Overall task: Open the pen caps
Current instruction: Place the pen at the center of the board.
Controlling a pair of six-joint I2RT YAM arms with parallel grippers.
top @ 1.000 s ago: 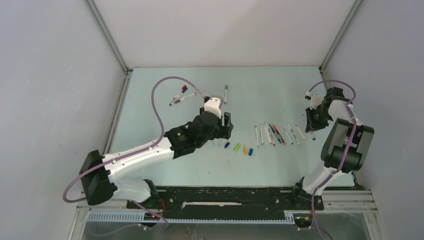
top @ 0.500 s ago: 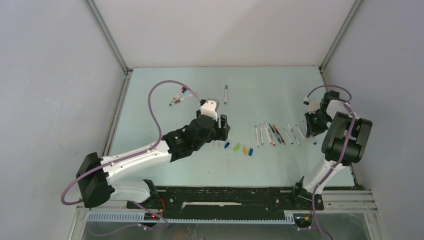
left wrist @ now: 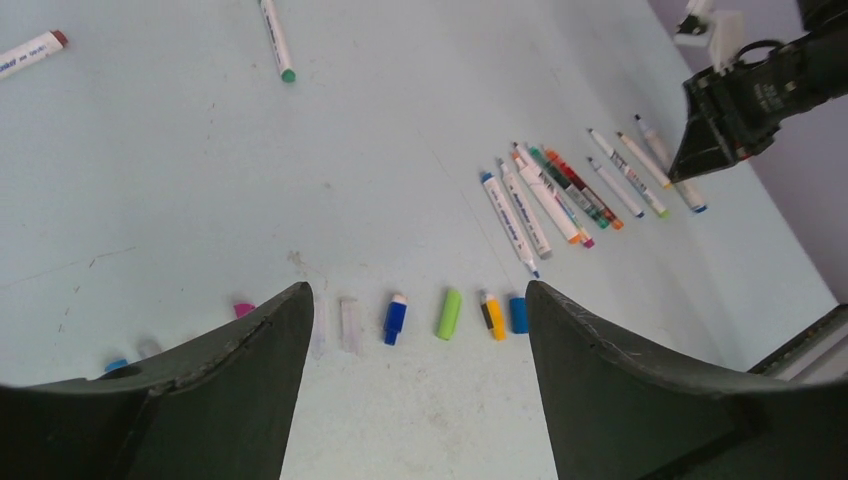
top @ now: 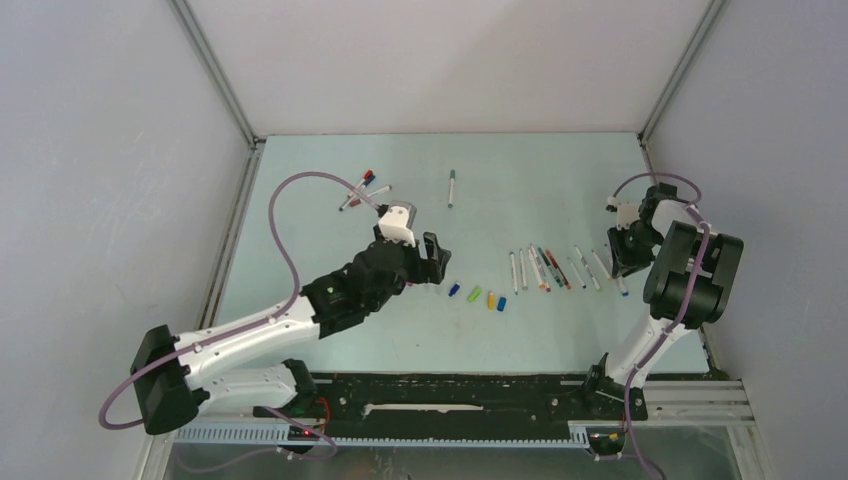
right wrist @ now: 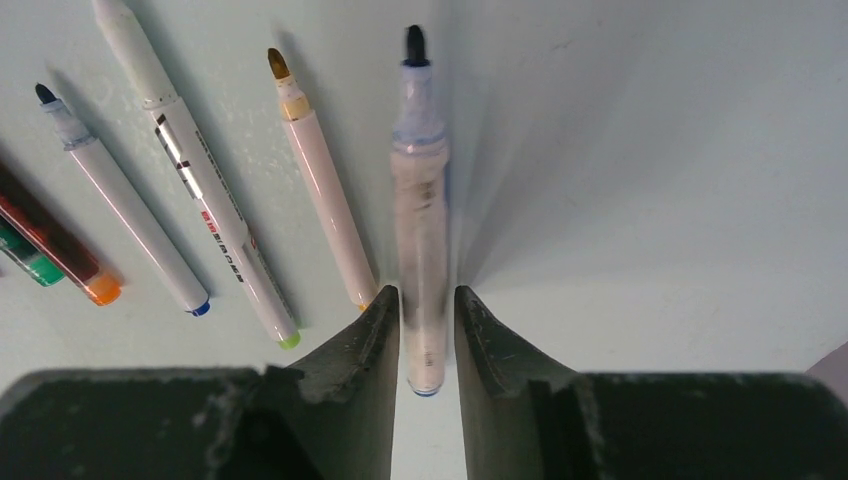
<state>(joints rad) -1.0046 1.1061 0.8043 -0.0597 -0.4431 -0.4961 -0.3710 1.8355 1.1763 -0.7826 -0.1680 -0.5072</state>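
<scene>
Loose pen caps lie in a row: blue [left wrist: 395, 318], green [left wrist: 449, 313], orange [left wrist: 491, 315] and blue [left wrist: 518, 314], with two clear ones [left wrist: 349, 325] and a pink one [left wrist: 243, 309] to their left. My left gripper [left wrist: 418, 290] hangs open above them, holding nothing. Its place in the top view is just left of the caps [top: 474, 294], left gripper [top: 430, 262]. My right gripper [right wrist: 425, 290] is low at the right end of the pen row. Its jaws stand slightly apart on either side of an uncapped blue-tipped pen [right wrist: 420, 200] lying on the table.
Several uncapped pens [top: 545, 268] lie side by side between the arms. A green-capped pen [top: 451, 187] and a few capped pens [top: 365, 188] lie at the back. The right wall post [top: 660, 100] is close behind the right arm.
My left arm has drawn back to the left, away from the caps. My right gripper has come down a little and its jaws have loosened around the blue-tipped pen.
</scene>
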